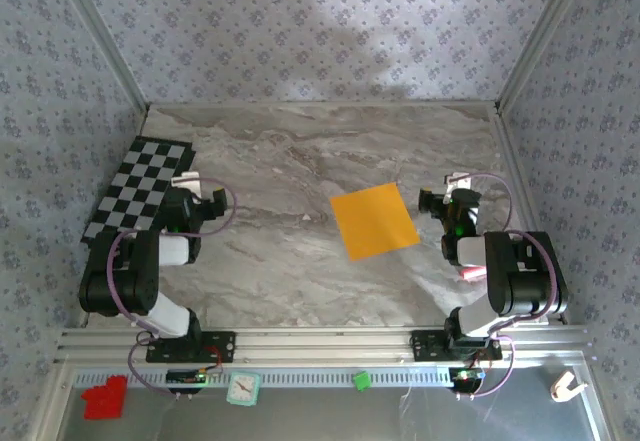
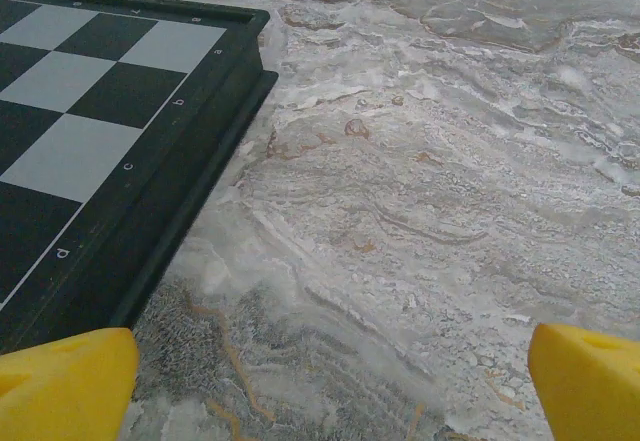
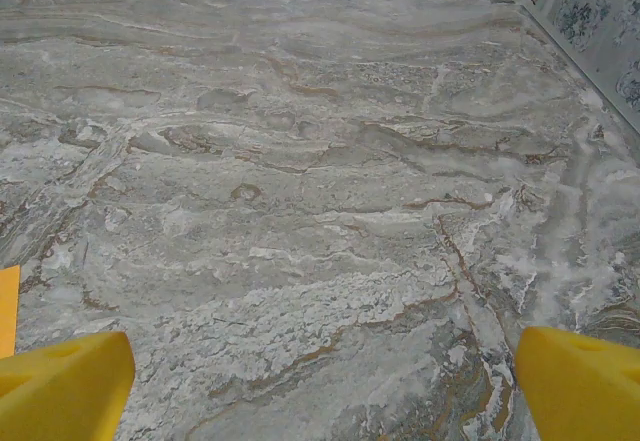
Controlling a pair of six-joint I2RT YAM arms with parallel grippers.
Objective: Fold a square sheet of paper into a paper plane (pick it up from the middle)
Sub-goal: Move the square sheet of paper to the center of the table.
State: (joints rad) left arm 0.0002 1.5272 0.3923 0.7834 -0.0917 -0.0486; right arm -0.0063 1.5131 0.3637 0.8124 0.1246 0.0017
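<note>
Bright, even light with soft shadows and mostly sharp focus.

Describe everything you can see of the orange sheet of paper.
The square sheet of paper is plain orange, thin and unfolded, with no visible creases. It lies flat on the marble-look table, right of centre, turned slightly so its edges run askew to the table's. Nothing but the table touches it.
</note>
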